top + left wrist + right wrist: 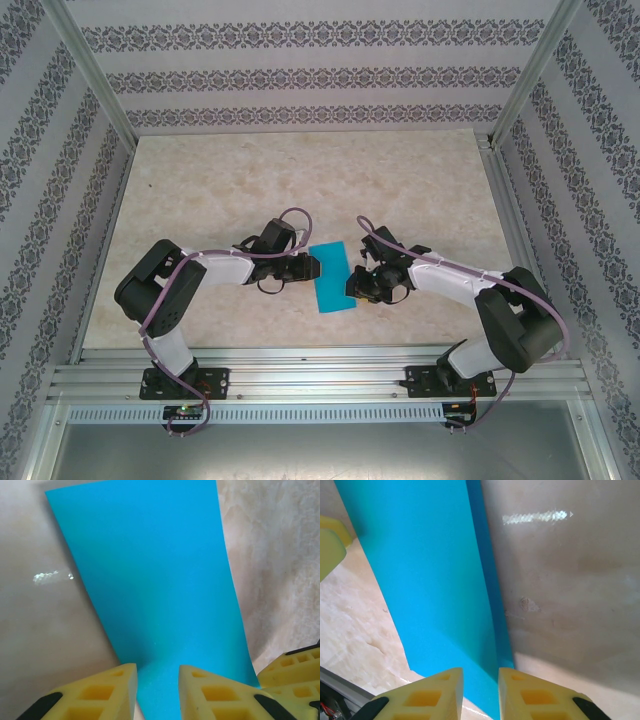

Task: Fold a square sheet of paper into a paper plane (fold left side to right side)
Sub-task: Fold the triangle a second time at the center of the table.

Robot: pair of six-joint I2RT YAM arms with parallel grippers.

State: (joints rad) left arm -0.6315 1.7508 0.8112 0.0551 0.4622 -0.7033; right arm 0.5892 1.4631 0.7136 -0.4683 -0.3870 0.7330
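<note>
Left gripper (157, 674) and right gripper (480, 676) flank the folded sheet (331, 277).
Sheet lies flat mid-table as a blue rectangle, one gripper at its left long edge and one at its right. Each has its jaws narrowly parted, with paper showing in the gap, on the marbled table (250, 180).

A beige marbled table (250, 180) lies at centre. Patterned walls (300, 75) enclose it at 9, 12 and 3 o'clock. Metal posts (90, 75) stand at 11 and 1, and grooved rails (320, 378) run along 6.
</note>
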